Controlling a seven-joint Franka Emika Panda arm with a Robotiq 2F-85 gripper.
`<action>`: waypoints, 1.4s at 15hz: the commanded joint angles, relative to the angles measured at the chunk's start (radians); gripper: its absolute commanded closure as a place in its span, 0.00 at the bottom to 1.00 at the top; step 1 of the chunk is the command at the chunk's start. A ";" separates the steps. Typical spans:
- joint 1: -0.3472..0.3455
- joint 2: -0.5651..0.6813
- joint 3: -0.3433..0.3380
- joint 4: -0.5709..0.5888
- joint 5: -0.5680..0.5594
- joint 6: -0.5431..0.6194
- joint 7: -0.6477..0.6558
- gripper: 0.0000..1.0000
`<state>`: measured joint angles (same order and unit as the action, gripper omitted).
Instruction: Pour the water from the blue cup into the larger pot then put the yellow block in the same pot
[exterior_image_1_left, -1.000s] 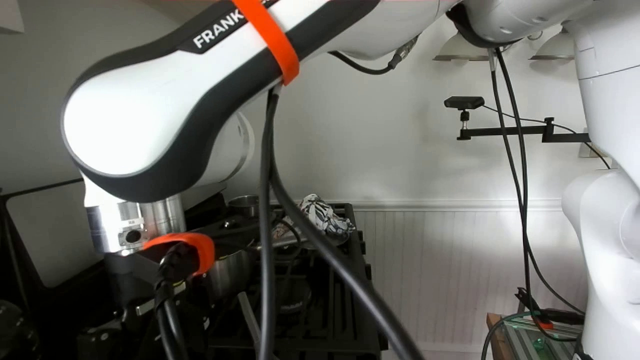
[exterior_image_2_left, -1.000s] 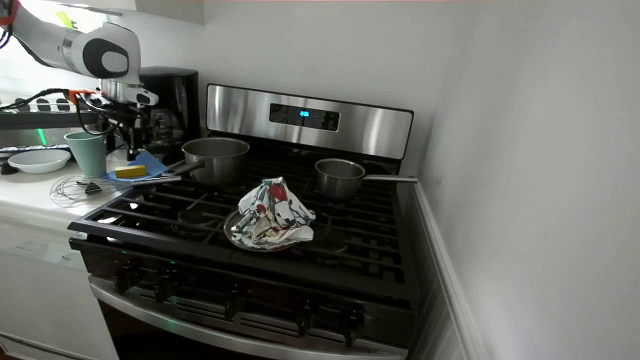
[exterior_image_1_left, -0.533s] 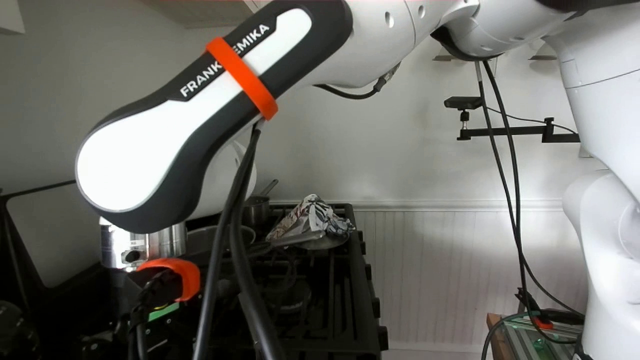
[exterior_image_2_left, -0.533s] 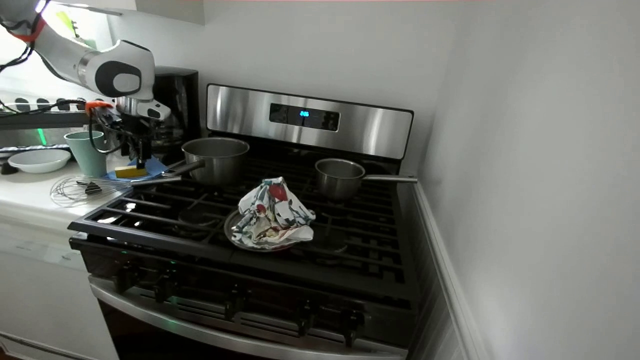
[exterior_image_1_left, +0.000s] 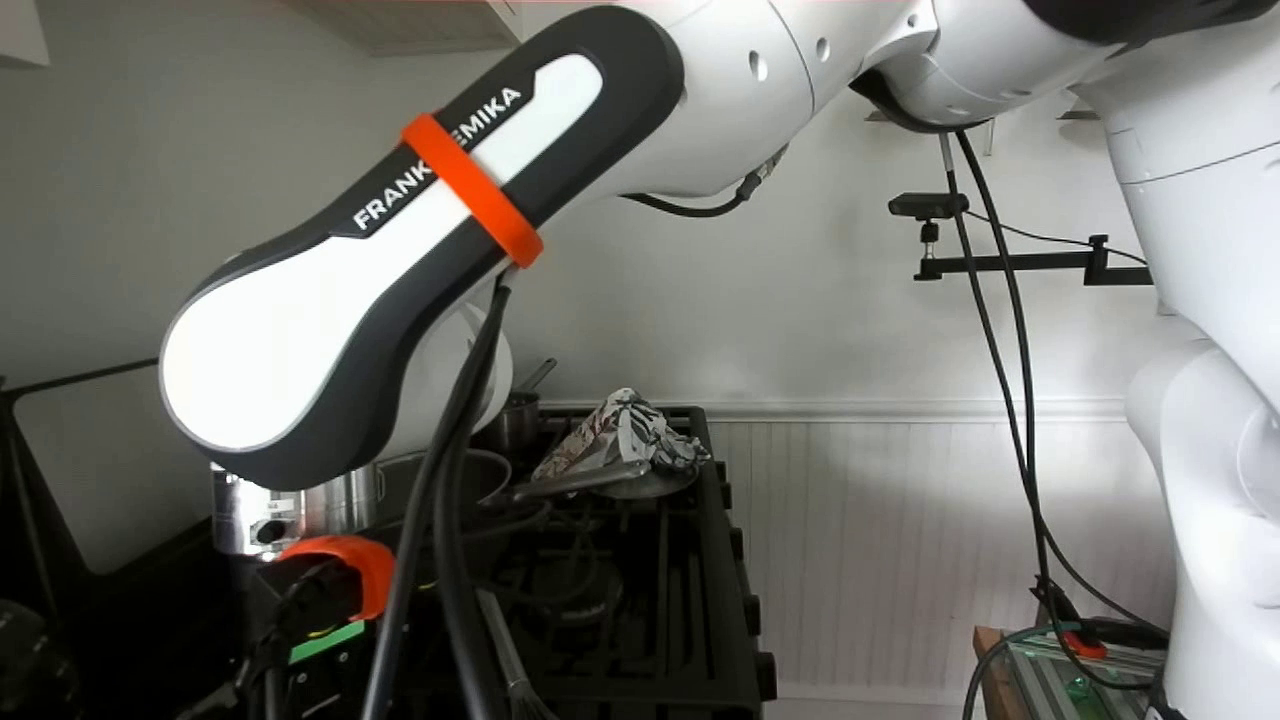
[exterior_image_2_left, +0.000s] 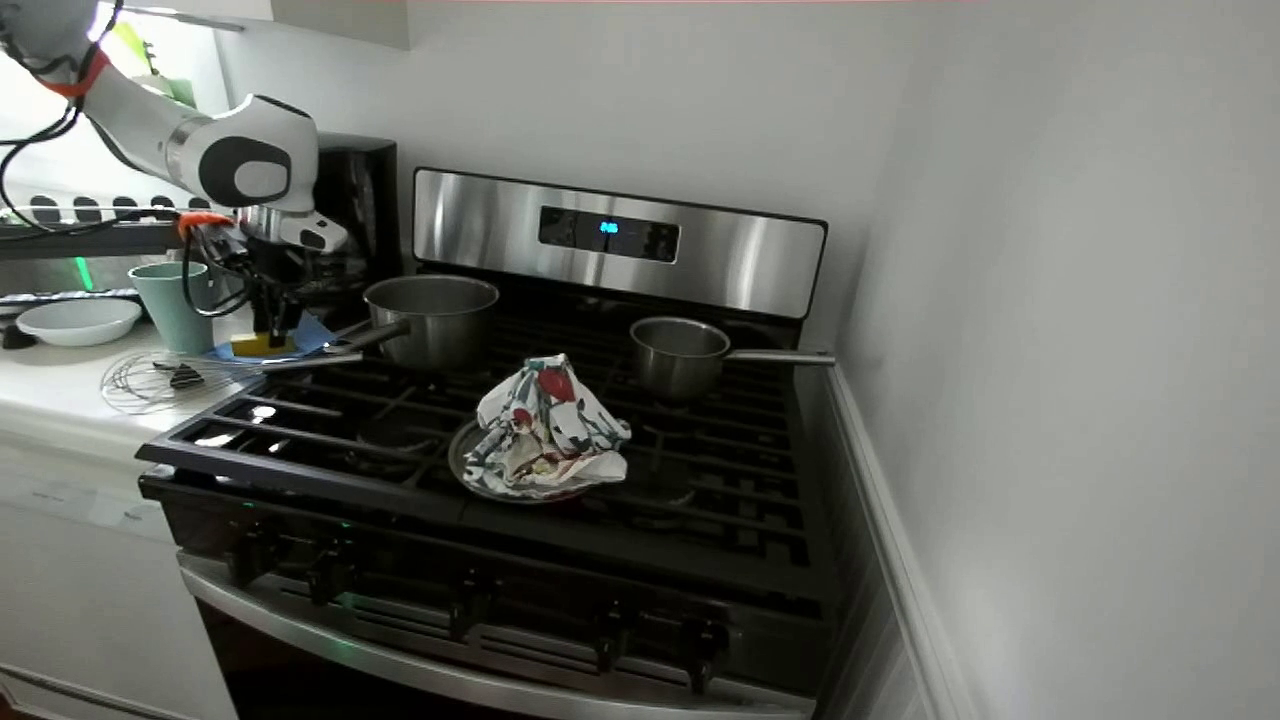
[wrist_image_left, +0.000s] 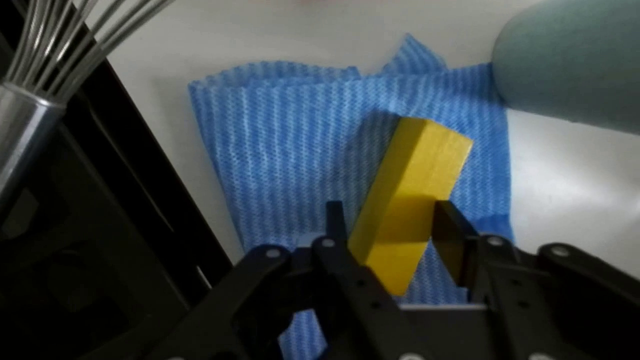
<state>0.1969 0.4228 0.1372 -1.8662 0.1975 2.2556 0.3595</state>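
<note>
In the wrist view, the gripper (wrist_image_left: 389, 207) straddles the yellow block (wrist_image_left: 410, 200), which lies at a slant on the blue cloth (wrist_image_left: 280, 160); one finger stands along each side, the finger nearer the blue cup (wrist_image_left: 575, 65) appears to meet the block's edge, and I cannot tell whether the pair has clamped it. In an exterior view, the fingers have come down over the last second from above the block to its level; the block shows no shift, and the pale blue-green cup stands upright on the counter (exterior_image_2_left: 60, 385). The larger pot (exterior_image_2_left: 445, 335) sits on the stove (exterior_image_2_left: 300, 485), handle toward the counter. In an exterior view, the arm (exterior_image_1_left: 330, 320) has likewise lowered; the fingertips are hidden, so the grip cannot be checked there. This descent, in my judgement, begins the second operation, transfer of the block; the pour is presumably complete, though no water can be made out to confirm it. Secure the grip before lifting: a skewed hold could let the block swivel.
</note>
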 joint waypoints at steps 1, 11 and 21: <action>0.001 0.019 -0.004 0.023 0.029 0.003 0.009 0.70; -0.007 0.032 0.001 0.031 0.063 0.011 0.001 0.02; 0.001 0.045 -0.007 0.032 0.048 0.004 0.013 0.77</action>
<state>0.1921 0.4508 0.1354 -1.8551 0.2330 2.2578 0.3615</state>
